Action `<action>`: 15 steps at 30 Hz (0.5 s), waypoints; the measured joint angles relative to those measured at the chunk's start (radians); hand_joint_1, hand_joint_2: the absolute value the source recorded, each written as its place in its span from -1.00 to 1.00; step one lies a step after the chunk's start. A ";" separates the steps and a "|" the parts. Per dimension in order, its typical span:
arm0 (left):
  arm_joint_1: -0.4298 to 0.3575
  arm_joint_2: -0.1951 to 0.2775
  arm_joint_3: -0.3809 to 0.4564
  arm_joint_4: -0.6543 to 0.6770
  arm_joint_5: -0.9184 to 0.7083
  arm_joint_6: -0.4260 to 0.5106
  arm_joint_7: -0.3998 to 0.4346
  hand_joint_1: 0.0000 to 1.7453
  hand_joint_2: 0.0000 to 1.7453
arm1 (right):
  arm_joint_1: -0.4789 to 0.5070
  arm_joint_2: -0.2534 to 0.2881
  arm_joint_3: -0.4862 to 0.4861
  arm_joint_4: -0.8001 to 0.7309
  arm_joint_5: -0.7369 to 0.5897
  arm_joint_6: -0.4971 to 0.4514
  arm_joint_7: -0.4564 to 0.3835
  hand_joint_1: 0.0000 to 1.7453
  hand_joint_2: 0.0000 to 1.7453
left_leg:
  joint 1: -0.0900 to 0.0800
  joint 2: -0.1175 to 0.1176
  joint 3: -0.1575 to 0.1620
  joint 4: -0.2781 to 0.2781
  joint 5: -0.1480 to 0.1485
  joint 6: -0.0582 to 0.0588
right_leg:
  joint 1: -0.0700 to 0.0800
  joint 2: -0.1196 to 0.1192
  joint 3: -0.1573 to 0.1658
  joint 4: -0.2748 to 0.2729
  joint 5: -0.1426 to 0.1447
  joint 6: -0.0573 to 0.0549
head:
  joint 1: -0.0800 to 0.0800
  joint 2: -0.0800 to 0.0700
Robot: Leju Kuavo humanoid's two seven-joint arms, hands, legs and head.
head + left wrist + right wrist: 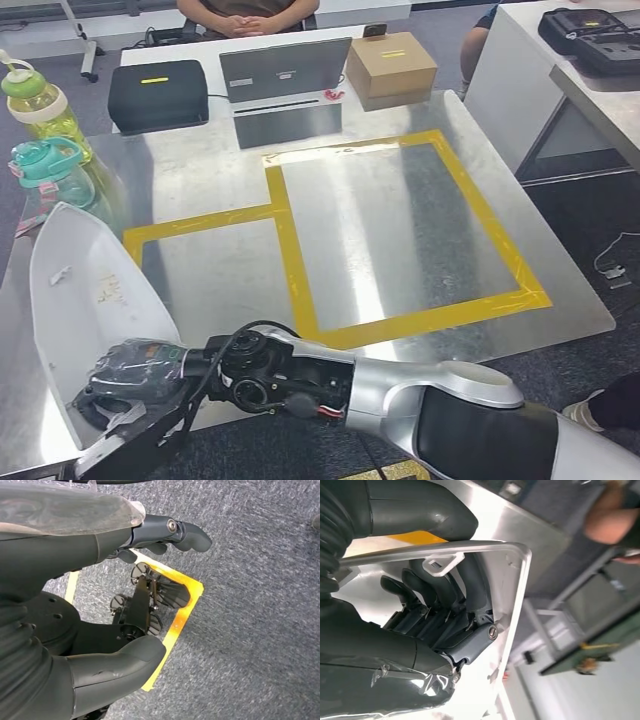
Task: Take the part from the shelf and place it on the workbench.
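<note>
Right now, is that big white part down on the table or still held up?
Still held up: the white part is in the air over the workbench's left side, and the right hand grips its rim.

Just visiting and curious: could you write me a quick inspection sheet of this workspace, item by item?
Surface: metal workbench marked with yellow tape.
Job's things: white part held up above the bench's left side.
Clutter: two bottles, black case, laptop, cardboard box.
Hands: right hand grips the part's edge; left hand hangs over carpet, holding nothing.
Cables: black cable on the right wrist.
Surroundings: seated person, neighbouring table.
</note>
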 joint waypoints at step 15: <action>-0.009 -0.004 -0.016 0.000 0.002 -0.003 0.008 -1.00 1.00 | -0.060 -0.020 -0.049 0.280 -0.023 -0.072 -0.017 0.90 1.00 | 0.000 0.000 0.000 0.000 0.000 0.000 | 0.000 0.000 -0.001 0.000 0.000 0.000 | -0.001 0.000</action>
